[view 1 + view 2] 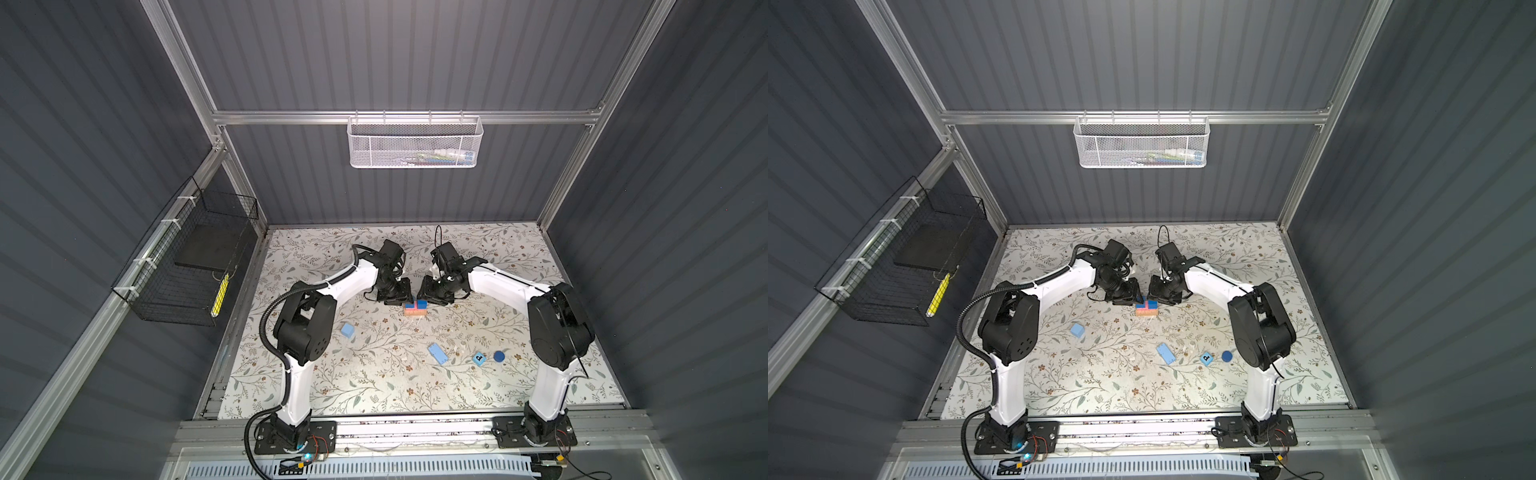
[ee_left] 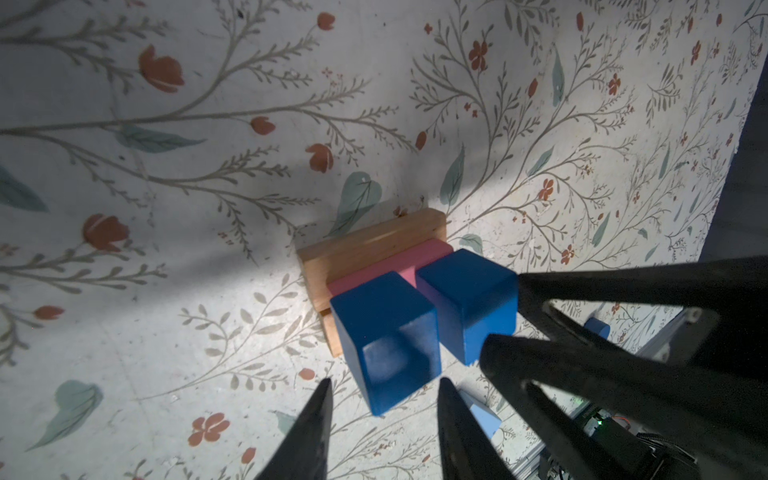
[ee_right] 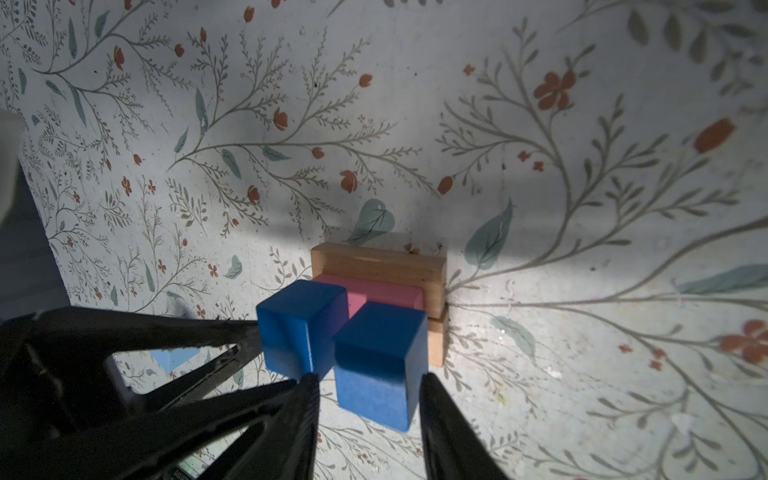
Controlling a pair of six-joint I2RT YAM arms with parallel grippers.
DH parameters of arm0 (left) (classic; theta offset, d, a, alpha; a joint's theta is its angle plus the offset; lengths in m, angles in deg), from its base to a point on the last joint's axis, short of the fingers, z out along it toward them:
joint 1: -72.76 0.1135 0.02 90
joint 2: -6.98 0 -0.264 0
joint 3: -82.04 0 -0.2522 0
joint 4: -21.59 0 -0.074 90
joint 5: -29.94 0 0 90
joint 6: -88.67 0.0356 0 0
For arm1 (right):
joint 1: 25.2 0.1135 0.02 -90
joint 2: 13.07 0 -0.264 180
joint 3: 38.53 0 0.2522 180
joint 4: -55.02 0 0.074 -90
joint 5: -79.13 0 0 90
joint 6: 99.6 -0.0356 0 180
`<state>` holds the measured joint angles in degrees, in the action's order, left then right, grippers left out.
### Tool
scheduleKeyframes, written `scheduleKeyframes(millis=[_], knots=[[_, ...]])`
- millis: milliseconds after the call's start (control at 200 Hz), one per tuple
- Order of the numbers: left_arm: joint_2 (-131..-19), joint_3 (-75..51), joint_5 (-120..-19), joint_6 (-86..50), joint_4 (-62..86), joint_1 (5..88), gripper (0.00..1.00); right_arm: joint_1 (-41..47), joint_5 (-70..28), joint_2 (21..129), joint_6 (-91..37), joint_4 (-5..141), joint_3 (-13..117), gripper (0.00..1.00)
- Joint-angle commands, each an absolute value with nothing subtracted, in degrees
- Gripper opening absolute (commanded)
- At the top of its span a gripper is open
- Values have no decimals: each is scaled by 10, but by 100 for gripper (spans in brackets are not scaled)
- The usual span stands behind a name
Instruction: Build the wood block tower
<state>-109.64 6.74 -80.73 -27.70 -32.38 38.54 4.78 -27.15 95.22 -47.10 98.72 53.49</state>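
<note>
The wood block tower stands mid-table in both top views: tan bars below, a pink bar on them and two dark blue cubes side by side on top. My left gripper is closing on the left dark blue cube, its fingers at the sides. My right gripper is closing on the right dark blue cube. Loose on the table nearer the arm bases lie a light blue cube, a light blue bar, a lettered light blue cube and a dark blue cylinder.
Both wrists meet nose to nose over the tower, a hand's width apart. A white mesh basket hangs on the back wall and a black wire basket on the left wall. An aluminium rail runs along the front edge.
</note>
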Motion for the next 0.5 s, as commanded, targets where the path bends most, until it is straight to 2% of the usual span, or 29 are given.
scheduleKeyframes(millis=[0, 495], knots=[[-1100, 85, -819, -278, -335, 381, 42, 45, -277, 963, -474, 985, 533, 42], [-1102, 89, -820, -277, -334, 380, 40, 45, -289, 969, -482, 978, 531, 38]])
